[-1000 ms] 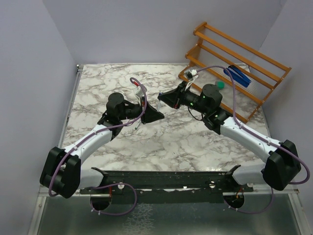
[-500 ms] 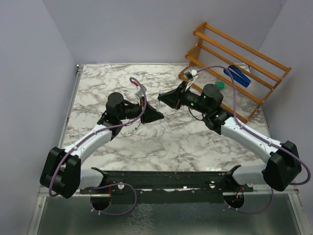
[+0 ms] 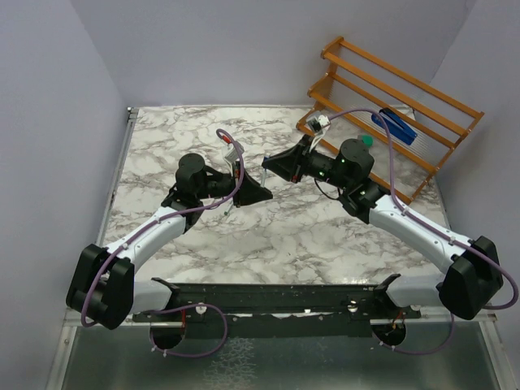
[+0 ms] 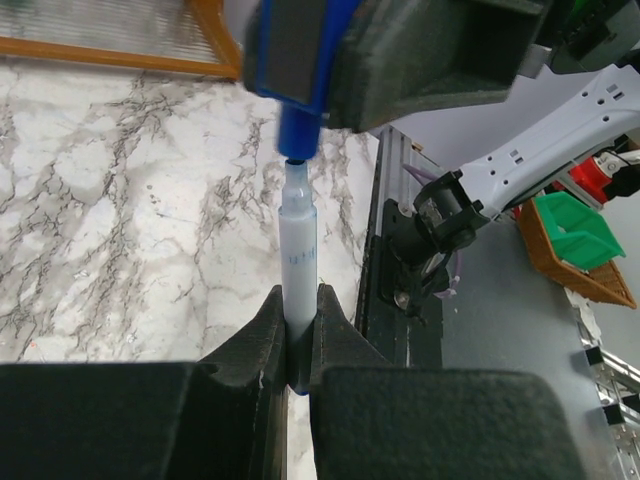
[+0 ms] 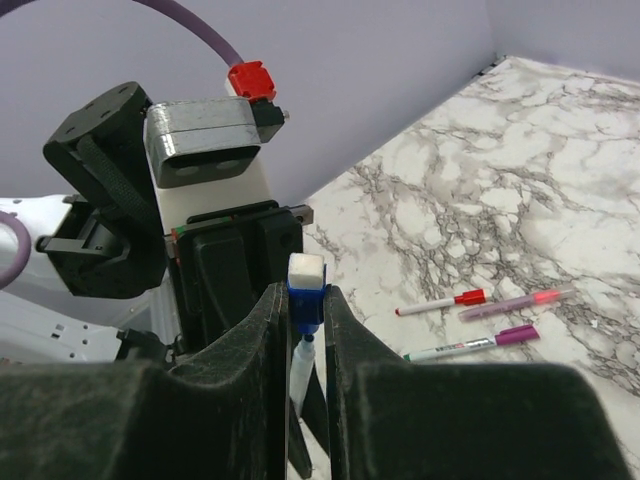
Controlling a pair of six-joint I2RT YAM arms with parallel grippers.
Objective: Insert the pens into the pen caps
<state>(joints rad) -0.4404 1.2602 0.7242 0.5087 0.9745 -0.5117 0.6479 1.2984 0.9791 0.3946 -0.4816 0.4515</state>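
My left gripper (image 4: 298, 305) is shut on a thin white pen (image 4: 298, 250) with a blue tip, which points away from the jaws. My right gripper (image 5: 305, 300) is shut on a short blue cap (image 5: 306, 298) with a white end. The pen tip sits at the mouth of the cap (image 4: 296, 120), roughly in line with it. From above, the left gripper (image 3: 258, 189) and the right gripper (image 3: 270, 167) meet tip to tip over the middle of the table. Three more pens lie on the marble: one red-capped (image 5: 440, 303), one pink (image 5: 515, 302), one purple-capped (image 5: 475, 345).
A wooden rack (image 3: 406, 89) stands at the back right, with a big blue object (image 3: 396, 126) on it and a small green block (image 3: 366, 141) beside it. A green bin (image 4: 575, 230) sits off the table. Purple cables loop over both arms.
The right arm's wrist has shifted slightly to the right. Both grippers stay tip to tip with the pen and cap held.
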